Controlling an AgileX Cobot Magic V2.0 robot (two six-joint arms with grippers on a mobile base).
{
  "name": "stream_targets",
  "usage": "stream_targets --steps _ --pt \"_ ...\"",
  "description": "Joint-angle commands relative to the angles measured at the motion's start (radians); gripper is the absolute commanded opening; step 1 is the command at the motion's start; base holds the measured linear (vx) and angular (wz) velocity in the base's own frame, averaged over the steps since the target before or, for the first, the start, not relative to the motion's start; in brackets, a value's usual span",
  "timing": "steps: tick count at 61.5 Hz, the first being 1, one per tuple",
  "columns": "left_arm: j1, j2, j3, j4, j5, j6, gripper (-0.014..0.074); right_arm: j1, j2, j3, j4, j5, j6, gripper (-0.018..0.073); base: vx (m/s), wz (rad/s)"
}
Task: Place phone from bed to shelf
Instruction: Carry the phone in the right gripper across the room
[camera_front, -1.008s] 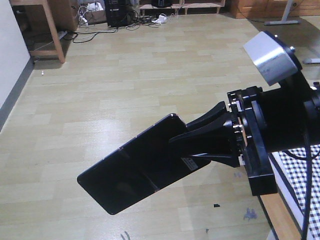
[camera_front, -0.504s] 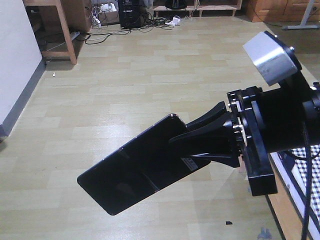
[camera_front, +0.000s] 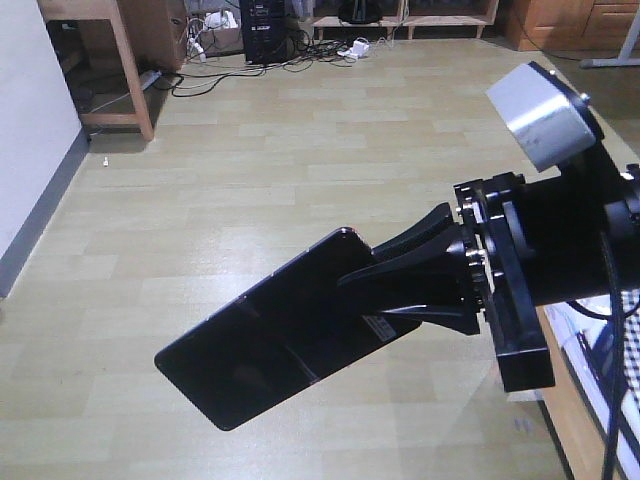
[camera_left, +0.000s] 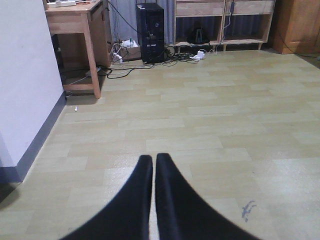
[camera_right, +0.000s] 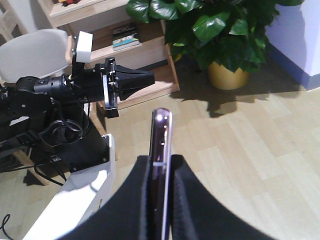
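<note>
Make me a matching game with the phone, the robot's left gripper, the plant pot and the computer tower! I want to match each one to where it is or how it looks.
1. phone
2. left gripper
3. plant pot
4. computer tower

A. shut, holding nothing
B. yellow
C. clamped in the right gripper
D. near the wooden desk

Pairs: 1-C, 2-A, 3-B, 4-D
</note>
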Motion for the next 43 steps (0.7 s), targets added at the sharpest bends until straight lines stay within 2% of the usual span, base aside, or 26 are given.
stream_targets --steps 1,43 --pt "0.002 -0.007 0.002 -0.010 -0.073 -0.004 0.0001 -0.002 -0.025 -0.027 0.086 0.072 -0.007 -0.0001 0.31 0.03" --pt "0.002 -0.007 0.002 -0.010 -0.073 -0.004 0.0001 -0.002 -0.025 -0.027 0.086 0.071 -0.007 -0.0001 0.32 0.03"
